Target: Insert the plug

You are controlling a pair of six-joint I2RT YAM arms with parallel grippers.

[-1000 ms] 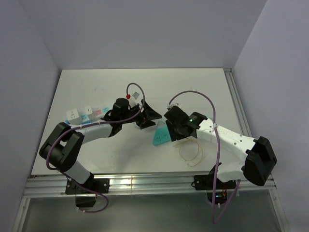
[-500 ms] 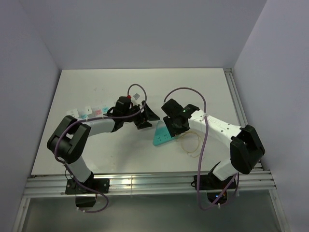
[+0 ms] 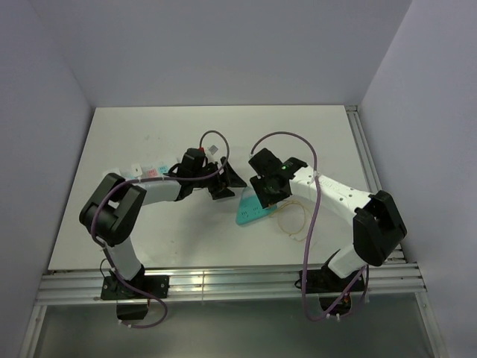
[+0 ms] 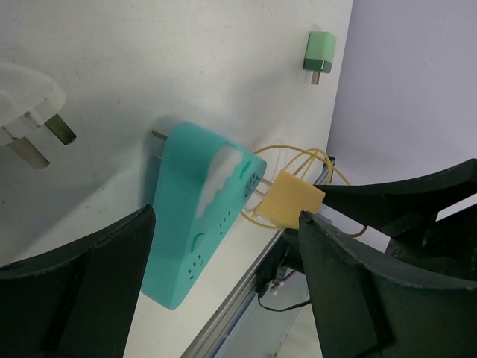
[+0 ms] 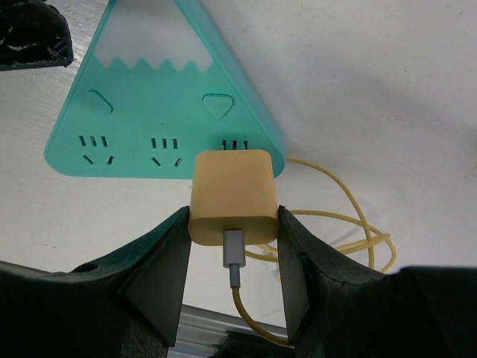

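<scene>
Change since earlier: both arms have folded their elbows inward; the right gripper (image 3: 261,200) has carried its load toward 11 o'clock, up to the teal power strip (image 3: 248,212), which lies where it lay.
Top view, layout: the left gripper (image 3: 228,185) hovers at 11 o'clock of the strip; the yellow cable (image 3: 294,222) loops at 3 o'clock of it on the white table (image 3: 149,134).
Top view, hidden: the right wrist covers plug and socket.
Left wrist view, left gripper: fingers spread wide, nothing held.
Left wrist view, plug: the yellow charger plug (image 4: 291,200) sits at 3 o'clock of the strip; thin prongs bridge the gap, and the plug's body stands apart from the strip's face.
Left wrist view, others: a white plug (image 4: 26,104) is cut off at 9 o'clock; a green adapter (image 4: 319,51) lies at 1 o'clock, well apart.
Right wrist view, right gripper: clamped on both sides of the plug, with the cable leaving at 6 o'clock.
Right wrist view, target: the plug is lined up with the rightmost of three sockets; its body hides the prongs.
Step in hand: insertion, by my judgement; prongs at the slots, not seated.
Next move: a straight push toward 12 o'clock until body meets face; the strip may slide unless braced.
Hard to tell: how deep the prongs sit.
</scene>
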